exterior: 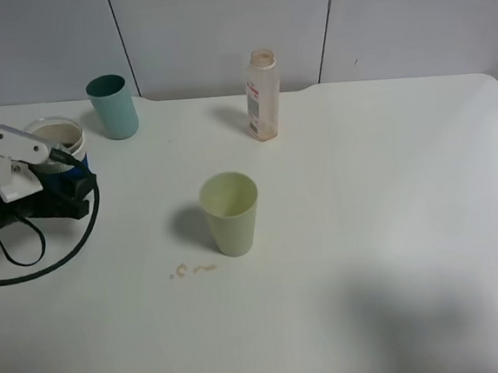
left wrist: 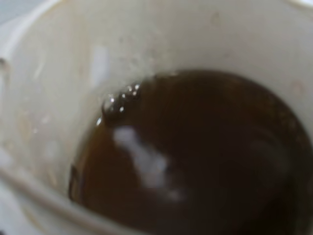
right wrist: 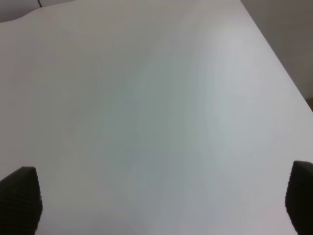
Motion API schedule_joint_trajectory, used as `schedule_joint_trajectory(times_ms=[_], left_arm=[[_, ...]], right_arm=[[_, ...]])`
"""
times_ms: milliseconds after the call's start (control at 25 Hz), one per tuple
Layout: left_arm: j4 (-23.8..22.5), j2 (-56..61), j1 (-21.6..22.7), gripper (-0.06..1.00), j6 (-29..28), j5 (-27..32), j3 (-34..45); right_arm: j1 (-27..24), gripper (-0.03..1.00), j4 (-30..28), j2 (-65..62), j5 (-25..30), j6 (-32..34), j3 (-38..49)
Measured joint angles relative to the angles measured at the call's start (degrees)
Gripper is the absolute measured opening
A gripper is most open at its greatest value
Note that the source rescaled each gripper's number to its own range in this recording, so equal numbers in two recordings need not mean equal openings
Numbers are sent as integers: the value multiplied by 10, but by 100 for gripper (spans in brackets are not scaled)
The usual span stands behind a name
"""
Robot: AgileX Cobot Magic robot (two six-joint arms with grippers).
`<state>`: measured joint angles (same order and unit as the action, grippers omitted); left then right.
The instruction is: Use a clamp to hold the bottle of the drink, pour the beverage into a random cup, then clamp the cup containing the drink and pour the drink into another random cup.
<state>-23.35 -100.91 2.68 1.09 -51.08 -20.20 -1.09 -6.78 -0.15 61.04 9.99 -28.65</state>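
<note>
At the table's far left stands the short blue cup point(exterior: 56, 139) with its white band, and my left gripper point(exterior: 55, 168) is shut on it. The left wrist view looks straight into this cup point(left wrist: 73, 73) at the brown beverage point(left wrist: 195, 152) inside. The teal tumbler point(exterior: 113, 107) stands just behind and to the right of it. Further right at the back stands the clear bottle point(exterior: 262, 95), uncapped, upright and nearly empty. My right gripper point(right wrist: 161, 200) is open above bare table, its black fingertips point(right wrist: 19, 196) wide apart; the high view does not show it.
A pale yellow-green tumbler point(exterior: 230, 214) stands upright near the table's middle. A few small brown drops point(exterior: 191, 269) lie on the white table point(exterior: 389, 192) just in front of it. A black cable point(exterior: 54, 256) loops by the left arm.
</note>
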Motion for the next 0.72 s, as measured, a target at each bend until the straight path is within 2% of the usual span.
schedule_joint_trajectory(times_ms=[40, 120, 200, 360, 720], left_arm=[[0, 0, 0, 0, 0, 0, 0], [6, 5, 0, 0, -1, 47, -32], [5, 6, 0, 0, -2, 64, -53], [-12, 6, 0, 0, -17, 83, -87], [-41, 6, 16, 0, -22, 189, -178]], right_arm=[[0, 100, 0, 0, 0, 0, 0], [0, 100, 0, 0, 0, 0, 0], [0, 100, 0, 0, 0, 0, 0], [0, 100, 0, 0, 0, 0, 0], [0, 100, 0, 0, 0, 0, 0]])
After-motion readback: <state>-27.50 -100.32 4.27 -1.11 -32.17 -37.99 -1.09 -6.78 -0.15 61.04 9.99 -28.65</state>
